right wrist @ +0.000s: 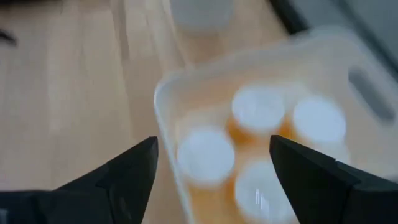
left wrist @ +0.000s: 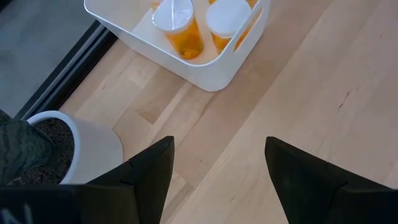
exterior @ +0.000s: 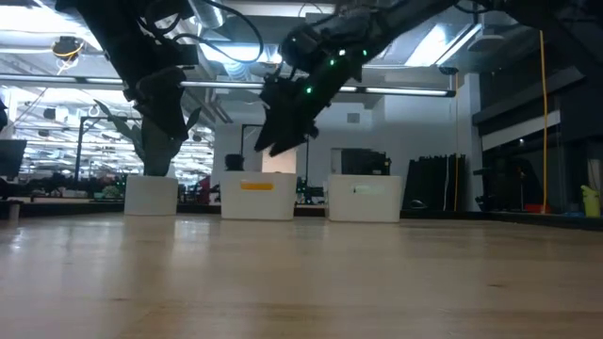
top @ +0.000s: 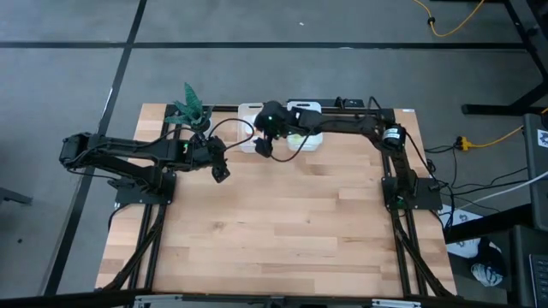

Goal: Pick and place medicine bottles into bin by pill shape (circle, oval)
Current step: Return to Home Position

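Several orange-bodied, white-capped medicine bottles (right wrist: 258, 109) stand upright in a white bin (right wrist: 163, 106) at the table's far edge. Two of them show in the left wrist view (left wrist: 177, 22). My right gripper (right wrist: 214, 146) hangs open and empty above this bin (top: 247, 128), by its near-right corner. My left gripper (left wrist: 217, 149) is open and empty over bare table, on the near side of the bin (left wrist: 211, 71) and of the plant pot (left wrist: 93, 146). A second white bin (top: 308, 141) stands to the right of the first. The smaller pale bottles do not show clearly.
A small potted green plant (top: 190, 107) stands at the far left, next to the bins. In the low view the pot (exterior: 151, 196) and the two bins (exterior: 257, 198) (exterior: 366, 200) stand in a row along the far edge. Bare wood (top: 282, 222) lies nearer.
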Controlling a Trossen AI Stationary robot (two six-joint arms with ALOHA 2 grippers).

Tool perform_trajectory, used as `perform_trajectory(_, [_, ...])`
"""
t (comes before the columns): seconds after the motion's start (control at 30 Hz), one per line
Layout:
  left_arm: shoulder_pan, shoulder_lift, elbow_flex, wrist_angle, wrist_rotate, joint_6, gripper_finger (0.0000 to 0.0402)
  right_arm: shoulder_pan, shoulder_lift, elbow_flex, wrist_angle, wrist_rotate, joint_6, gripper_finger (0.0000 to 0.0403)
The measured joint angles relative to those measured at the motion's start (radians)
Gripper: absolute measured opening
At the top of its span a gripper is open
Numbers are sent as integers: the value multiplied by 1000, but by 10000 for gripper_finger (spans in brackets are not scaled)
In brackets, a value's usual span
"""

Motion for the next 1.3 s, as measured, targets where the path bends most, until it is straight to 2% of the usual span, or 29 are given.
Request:
perform_trajectory(0.17, [0, 0, 0, -4, 2, 5, 244, 41, -31, 106, -340, 3, 46, 310])
perform_trajectory(0.3, [-2, 1, 0, -10, 6, 7, 244, 101, -91, 114, -553, 8, 21, 310])
perform_trajectory(0.4, [-2, 1, 0, -9, 6, 8, 244, 143, -144, 113, -707, 83, -18, 310])
perform_trajectory(0.47, [-2, 1, 0, -8, 8, 8, 244, 168, -186, 111, -837, 121, 52, 310])
perform_trajectory(0.53, [-2, 1, 0, -8, 9, 8, 244, 198, -237, 78, -895, 171, 136, 310])
perform_trajectory(0.6, [-2, 1, 0, -13, 22, -21, 244, 232, -303, 21, -912, 225, 146, 310])
perform_trajectory(0.67, [-4, 1, 0, -45, 74, -26, 244, 266, -396, -57, -909, 236, 139, 310])
perform_trajectory(0.83, [-13, -64, 0, -103, 82, -53, 244, 343, -683, -350, -721, 243, 325, 310])
perform_trajectory(1.1, [-120, -285, 0, -87, -53, -105, 244, 442, -1170, -939, -21, 213, 387, 310])
perform_trajectory(1.3, [-247, -389, 0, -56, -168, -127, 244, 487, -1385, -1340, 499, 210, 307, 310])
